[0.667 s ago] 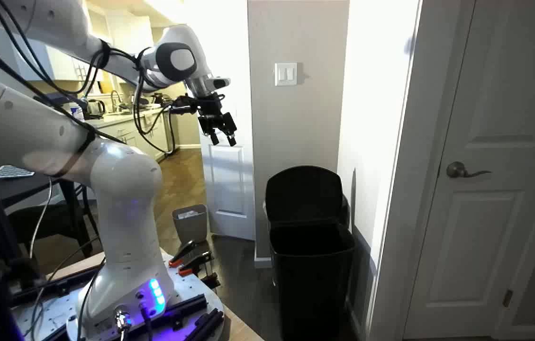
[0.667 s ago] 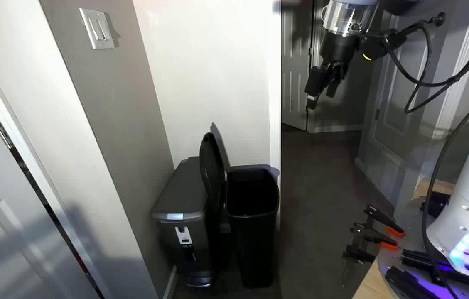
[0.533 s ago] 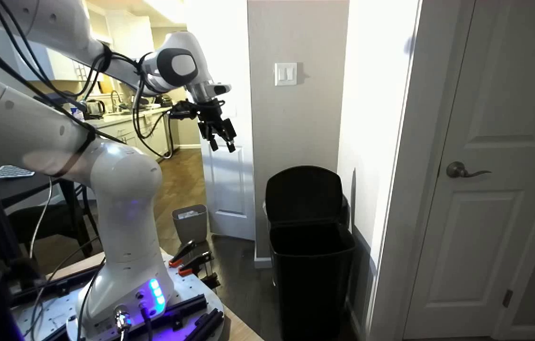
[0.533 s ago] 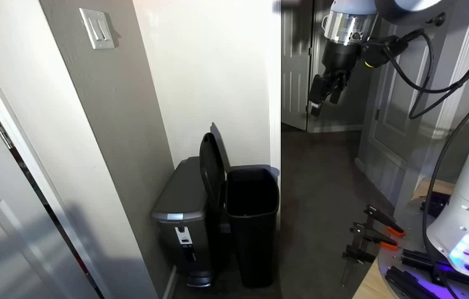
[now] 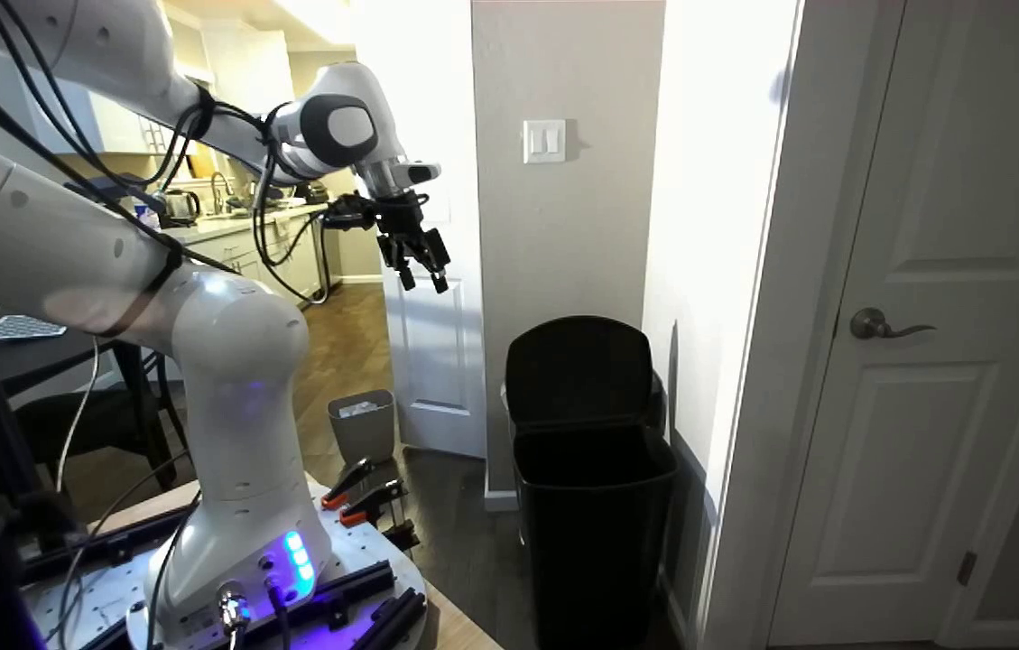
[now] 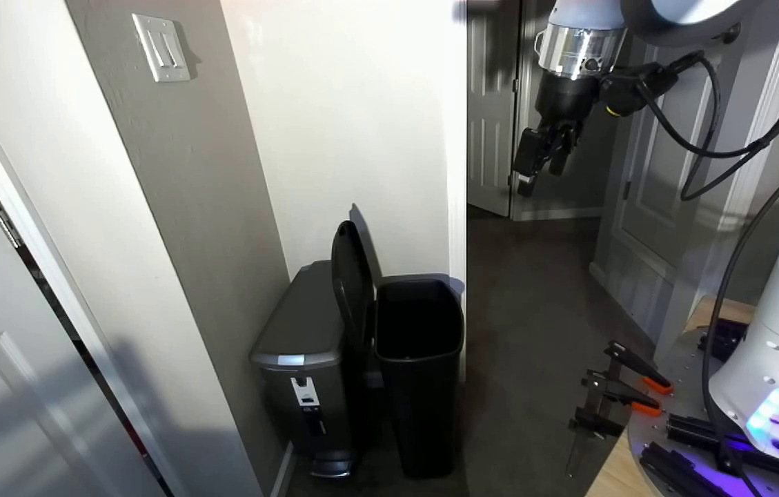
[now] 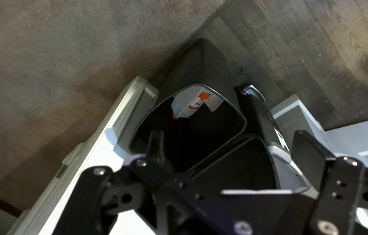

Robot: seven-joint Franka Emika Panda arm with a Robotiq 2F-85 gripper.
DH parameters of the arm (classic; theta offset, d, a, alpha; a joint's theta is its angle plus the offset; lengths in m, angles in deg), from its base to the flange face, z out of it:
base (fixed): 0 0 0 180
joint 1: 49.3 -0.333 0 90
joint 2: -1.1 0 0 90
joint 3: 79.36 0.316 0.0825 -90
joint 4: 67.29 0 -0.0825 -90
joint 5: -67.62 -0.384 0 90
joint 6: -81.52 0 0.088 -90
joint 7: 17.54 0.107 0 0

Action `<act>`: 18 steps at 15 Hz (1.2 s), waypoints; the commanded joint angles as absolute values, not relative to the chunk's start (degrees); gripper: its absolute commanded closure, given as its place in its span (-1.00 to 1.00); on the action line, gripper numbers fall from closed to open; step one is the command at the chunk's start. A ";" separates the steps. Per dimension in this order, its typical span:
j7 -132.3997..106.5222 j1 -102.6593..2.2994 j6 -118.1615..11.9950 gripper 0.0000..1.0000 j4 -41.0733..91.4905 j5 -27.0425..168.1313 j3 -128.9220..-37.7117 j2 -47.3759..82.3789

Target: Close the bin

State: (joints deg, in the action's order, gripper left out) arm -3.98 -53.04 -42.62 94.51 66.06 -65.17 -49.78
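The bin (image 5: pixel 599 560) is tall and black and stands open-topped against the wall; it also shows in an exterior view (image 6: pixel 423 414). Its rounded black lid (image 5: pixel 579 372) is hinged up, near upright, on the side toward a second bin, also seen edge-on (image 6: pixel 353 283). In the wrist view the bin (image 7: pixel 200 62) is seen from above, with its lid (image 7: pixel 239 166) beside the opening. A white jug with an orange label (image 7: pixel 188 102) lies inside. My gripper (image 5: pixel 424 278) is open and empty, pointing down, above and apart from the bin, also seen in other views (image 6: pixel 541 176) (image 7: pixel 228 137).
A closed dark grey bin (image 6: pixel 303 317) stands right behind the raised lid. A white wall (image 6: pixel 355 138) runs close alongside both bins. A small grey wastebasket (image 5: pixel 363 433) stands by the white door. Clamps (image 5: pixel 374 499) stick out from the robot's table edge.
My gripper has moved down a little, mostly in the earlier part of the interval, and is now almost still. The bin and its raised lid have not moved.
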 commanded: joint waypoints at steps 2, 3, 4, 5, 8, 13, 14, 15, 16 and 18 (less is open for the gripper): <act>-3.44 -53.03 -42.01 -1.00 93.46 67.46 -65.27 -48.84; -3.17 -52.40 -41.54 -1.00 91.80 68.09 -64.79 -47.58; -2.75 -51.74 -40.92 -1.00 90.27 68.97 -64.11 -46.49; -2.37 -50.88 -40.13 -1.00 87.90 70.19 -63.47 -44.55; -1.63 -47.87 -38.36 -1.00 80.87 74.74 -62.30 -38.12; 1.95 -43.42 -34.09 -1.00 64.10 82.74 -61.34 -22.24; 2.94 -43.51 -33.32 -1.00 60.92 83.97 -61.50 -19.38; 3.62 -44.01 -32.70 -1.00 57.49 84.50 -61.92 -16.37; 4.38 -44.62 -32.18 -1.00 54.56 84.83 -62.39 -13.80; 5.97 -45.86 -31.47 -1.00 48.50 84.47 -63.28 -8.44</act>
State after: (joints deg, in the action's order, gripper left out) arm 2.30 -44.03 -34.67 58.01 83.00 -62.28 -16.93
